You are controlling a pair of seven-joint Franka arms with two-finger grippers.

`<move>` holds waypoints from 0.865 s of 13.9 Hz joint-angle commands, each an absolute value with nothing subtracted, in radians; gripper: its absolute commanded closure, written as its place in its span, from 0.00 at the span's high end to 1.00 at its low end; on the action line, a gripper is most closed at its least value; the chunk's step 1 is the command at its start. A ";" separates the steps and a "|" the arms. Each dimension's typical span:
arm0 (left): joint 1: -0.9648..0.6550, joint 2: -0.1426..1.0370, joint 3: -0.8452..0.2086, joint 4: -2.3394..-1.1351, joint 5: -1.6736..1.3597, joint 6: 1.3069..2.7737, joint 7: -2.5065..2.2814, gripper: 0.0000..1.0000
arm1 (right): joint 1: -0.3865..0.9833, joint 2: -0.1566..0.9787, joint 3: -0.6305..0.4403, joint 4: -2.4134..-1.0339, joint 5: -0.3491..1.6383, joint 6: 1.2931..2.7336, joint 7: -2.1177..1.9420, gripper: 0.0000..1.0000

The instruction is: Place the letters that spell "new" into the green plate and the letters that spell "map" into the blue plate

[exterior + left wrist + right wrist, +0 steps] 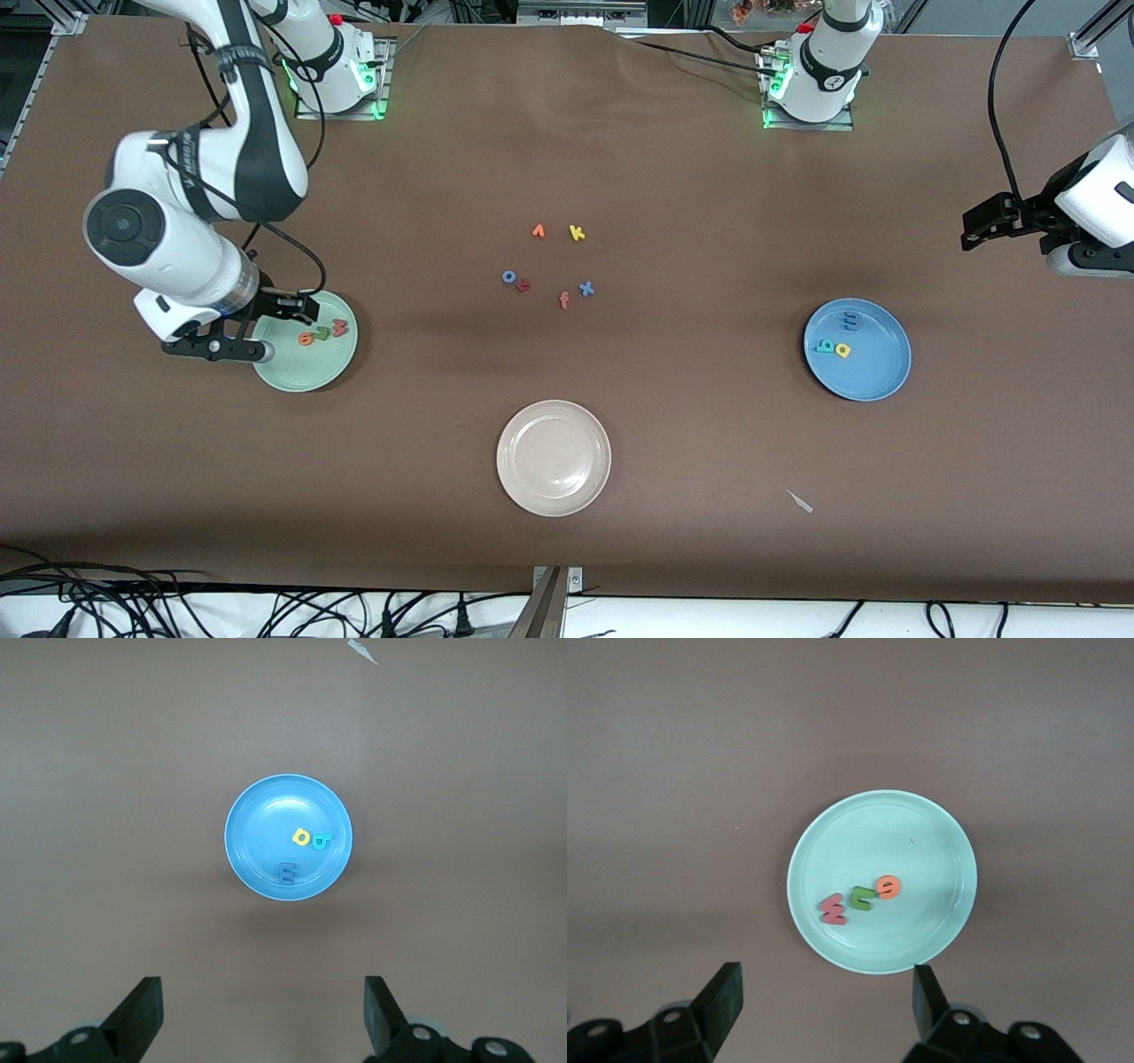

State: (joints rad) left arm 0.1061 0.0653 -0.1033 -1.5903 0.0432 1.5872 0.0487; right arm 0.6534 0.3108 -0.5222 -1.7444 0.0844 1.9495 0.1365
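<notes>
Right wrist view has the right gripper [824, 1014] fingers apart and empty, over the green plate [939, 842] near the table's right-arm end; orange e [889, 887], green n [860, 897] and pink-red w [833, 910] lie in it. Left gripper [264, 1014], also apart, hangs by the left-arm edge; blue plate [257, 815] has the m [286, 873], a [302, 837], p [321, 842]. Imo no needed letters are left to grab. Front view cuts off the left arm

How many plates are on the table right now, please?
3: the green plate at the right arm's end, holding three letters; the blue plate at the left arm's end, also holding three; the beige plate between them, nearest the front camera.
</notes>
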 commanded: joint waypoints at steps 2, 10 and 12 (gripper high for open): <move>0.103 0.067 -0.097 -1.586 0.015 1.594 0.061 1.00 | 0.647 0.232 -0.532 -1.692 0.101 1.818 0.057 0.99; 0.101 0.067 -0.097 -1.586 0.015 1.594 0.061 1.00 | 0.369 0.163 -0.280 -1.572 0.086 1.635 0.035 0.99; 0.101 0.066 -0.097 -1.586 0.015 1.594 0.061 1.00 | 0.209 0.114 -0.129 -1.569 0.065 1.622 0.025 0.99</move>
State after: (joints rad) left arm 0.1051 0.0697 -0.1033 -1.5903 0.0432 1.5890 0.0487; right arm 0.3529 0.1771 -0.2627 -1.5752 0.0792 1.6615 0.0512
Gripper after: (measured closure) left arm 0.000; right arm 0.004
